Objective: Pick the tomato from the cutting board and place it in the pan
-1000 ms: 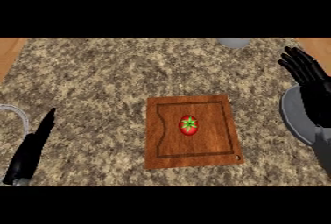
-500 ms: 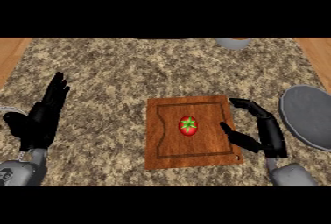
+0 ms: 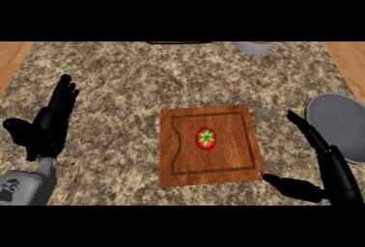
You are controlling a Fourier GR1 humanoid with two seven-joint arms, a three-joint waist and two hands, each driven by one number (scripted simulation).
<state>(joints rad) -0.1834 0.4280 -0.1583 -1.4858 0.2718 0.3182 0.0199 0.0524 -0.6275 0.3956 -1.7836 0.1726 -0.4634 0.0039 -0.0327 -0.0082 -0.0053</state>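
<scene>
Fingers [image 3: 308, 131] of right hand [image 3: 336, 169]: straight and released, thumb spread wide; nothing grasped.
Left hand [image 3: 46, 129]: resting at the view's left, fingers straight and upward; nothing held.
Tomato [image 3: 206, 138]: red with a green star top, lying near the middle of the cutting board [image 3: 182, 161], untouched.
Right hand position: just off the board's right edge, thumb near its lower right corner, apart from the tomato.
Pan [image 3: 343, 126]: grey, at the view's right edge on the counter [image 3: 143, 72], just beyond the right hand.
Step in hand (judged): reach for the tomato; grasp not yet made.
Recommended method: bring the hand over the board with thumb and fingers to either side of the tomato, close only once it sits between them, and lift straight up. A round fruit may roll if nudged from one side.
Writing and brands: none legible. A dark mark on the left forearm [image 3: 25, 185] cannot be read.
</scene>
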